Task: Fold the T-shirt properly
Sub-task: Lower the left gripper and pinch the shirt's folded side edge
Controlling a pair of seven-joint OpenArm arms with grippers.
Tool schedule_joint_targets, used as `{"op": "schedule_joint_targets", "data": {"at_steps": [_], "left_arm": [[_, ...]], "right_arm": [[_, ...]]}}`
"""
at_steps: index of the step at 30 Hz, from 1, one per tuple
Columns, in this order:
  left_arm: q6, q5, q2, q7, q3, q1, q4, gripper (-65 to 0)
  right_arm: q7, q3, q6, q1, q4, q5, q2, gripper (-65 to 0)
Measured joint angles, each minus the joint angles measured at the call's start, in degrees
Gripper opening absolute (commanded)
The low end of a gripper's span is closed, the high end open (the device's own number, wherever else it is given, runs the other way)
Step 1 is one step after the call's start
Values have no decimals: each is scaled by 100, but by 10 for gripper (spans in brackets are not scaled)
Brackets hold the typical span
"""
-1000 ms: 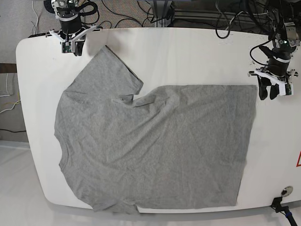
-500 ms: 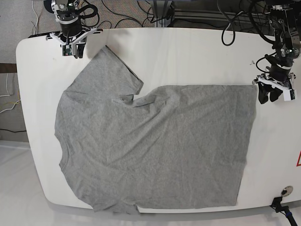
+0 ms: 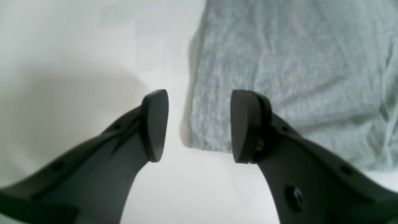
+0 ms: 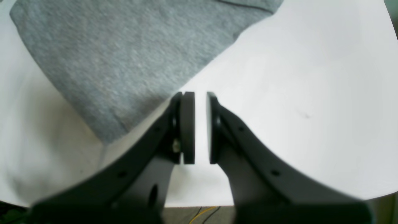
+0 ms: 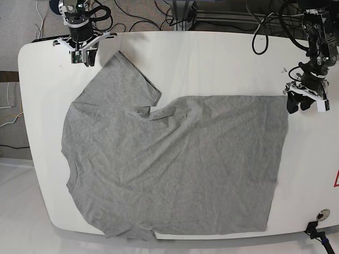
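The grey T-shirt (image 5: 175,164) lies spread on the white table (image 5: 212,63), one sleeve (image 5: 124,79) pointing to the far left corner. My left gripper (image 5: 297,105) hovers at the shirt's far right hem corner. In the left wrist view it (image 3: 199,127) is open, the hem corner (image 3: 194,140) lying on the table between its fingers and the cloth (image 3: 279,68) stretching away to the right. My right gripper (image 5: 82,57) sits just beyond the sleeve tip. In its own view it (image 4: 200,127) is nearly closed, empty, over bare table beside the sleeve (image 4: 124,56).
Cables (image 5: 148,21) and arm bases run along the table's far edge. A red sticker (image 5: 336,180) and a small round metal fitting (image 5: 322,215) sit near the right edge. The near hem of the shirt reaches almost to the table's front edge.
The left arm has lowered its gripper slightly over the shirt's far right hem corner. The right gripper has shifted only a little near the sleeve tip.
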Motion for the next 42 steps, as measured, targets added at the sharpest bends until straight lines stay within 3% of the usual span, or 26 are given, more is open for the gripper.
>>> {"op": "schedule_joint_targets", "data": {"at_steps": [11,24,29,36,39,42], "left_arm": [[-70,-11,15,103,15,-81,-444,-370],[-136,232,149,573,184,-407,-415,-478],[-160,356,151,400,286,-439,-662,-504],[-219,350,136,105,520,-522,-901,-482],[-260,352,136,116,575,-551,-916,-510],[-302,273,131,304,568,-555,-892,-596]], "right_arm": [[4,-13,0,-28,-4,17,0,-600],[2,-44,2,-39,-15,61,0,-603],[2,-46,9,-66,-26,63,0,-601],[2,-48,11,-79,-57,63,2,-601],[-13,-48,15,-83,-83,63,15,-601],[4,-48,17,-83,-85,63,15,-603]]}}
